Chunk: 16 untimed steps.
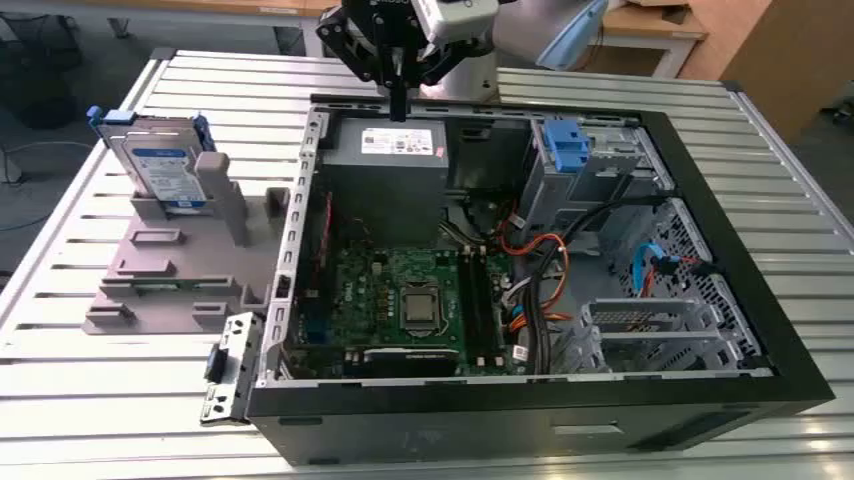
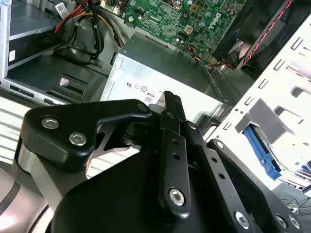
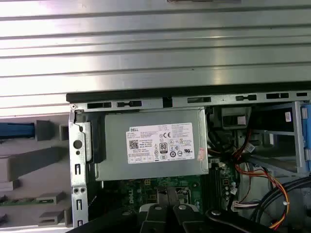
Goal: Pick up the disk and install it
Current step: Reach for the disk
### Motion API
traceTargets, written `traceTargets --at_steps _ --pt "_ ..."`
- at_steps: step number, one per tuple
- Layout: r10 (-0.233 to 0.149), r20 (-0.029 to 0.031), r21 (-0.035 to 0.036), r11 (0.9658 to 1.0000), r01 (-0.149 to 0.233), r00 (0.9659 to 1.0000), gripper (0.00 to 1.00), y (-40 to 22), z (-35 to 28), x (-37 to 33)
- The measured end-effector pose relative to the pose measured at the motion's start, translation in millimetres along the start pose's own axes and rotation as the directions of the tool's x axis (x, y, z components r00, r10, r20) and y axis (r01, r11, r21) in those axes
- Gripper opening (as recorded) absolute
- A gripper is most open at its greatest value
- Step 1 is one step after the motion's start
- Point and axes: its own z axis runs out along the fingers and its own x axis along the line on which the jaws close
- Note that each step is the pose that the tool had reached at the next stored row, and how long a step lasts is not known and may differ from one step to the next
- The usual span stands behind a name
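The disk [image 1: 162, 168] is a silver drive with a white-and-blue label in a blue carrier. It stands upright in a grey holder [image 1: 174, 265] on the table, at the exterior view's left, outside the open computer case [image 1: 534, 400]. My gripper [image 1: 398, 100] hangs over the case's far edge, above the grey power-supply box [image 1: 387, 152] and well away from the disk. Its black fingers [image 2: 171, 104] are pressed together with nothing between them. In the first wrist view the gripper [image 3: 168, 194] is over the motherboard edge, and a blue edge of the disk's carrier [image 3: 17, 130] is beside the case.
Inside the case are the motherboard [image 1: 407, 300], loose orange and black cables [image 1: 541, 265] and a bare blue plastic bracket [image 1: 567, 145] in the drive bay at the far right. The slatted metal table [image 1: 80, 380] surrounds the case.
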Motion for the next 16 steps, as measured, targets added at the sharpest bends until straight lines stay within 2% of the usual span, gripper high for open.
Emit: traceTargets --at_steps 16 --pt "0.000 0.0000 0.0000 1.0000 0.000 1.0000 0.11 -0.2 -0.1 3.0"
